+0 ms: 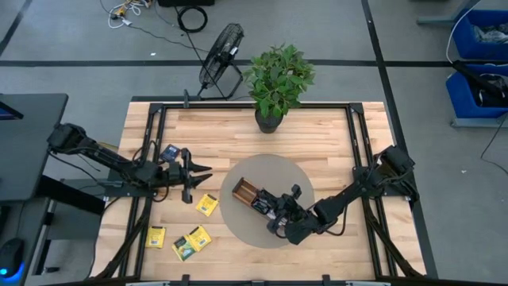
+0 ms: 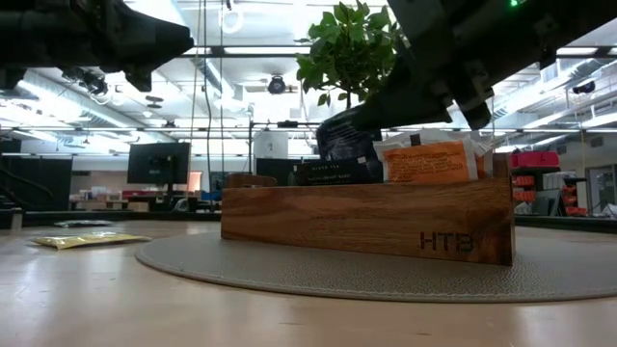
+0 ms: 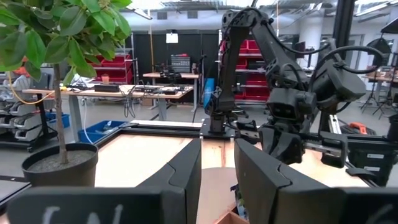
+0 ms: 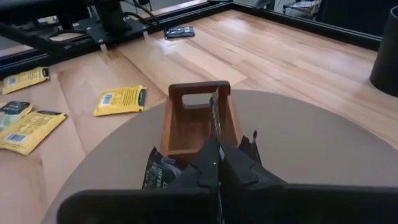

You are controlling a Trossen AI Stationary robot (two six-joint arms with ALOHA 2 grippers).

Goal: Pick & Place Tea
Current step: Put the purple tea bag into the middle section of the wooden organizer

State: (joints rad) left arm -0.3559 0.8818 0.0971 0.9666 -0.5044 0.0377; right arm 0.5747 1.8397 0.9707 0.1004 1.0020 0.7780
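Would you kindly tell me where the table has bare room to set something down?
The widest free patch on the light wooden table runs between the potted green plant and the round grey mat, on toward the right edge. It is crowded on the mat around the brown wooden divided tray, and among the yellow tea sachets front-left.

Yellow tea sachets [image 4: 119, 99] lie on pale blond wood table [image 1: 333, 151] — one dark navy sachet [image 4: 179, 32] too. Brown wooden tray [image 2: 366, 220] on grey round mat [image 1: 266, 171]; an orange-and-white sachet [image 2: 429, 161], perhaps patterned — black grippers.
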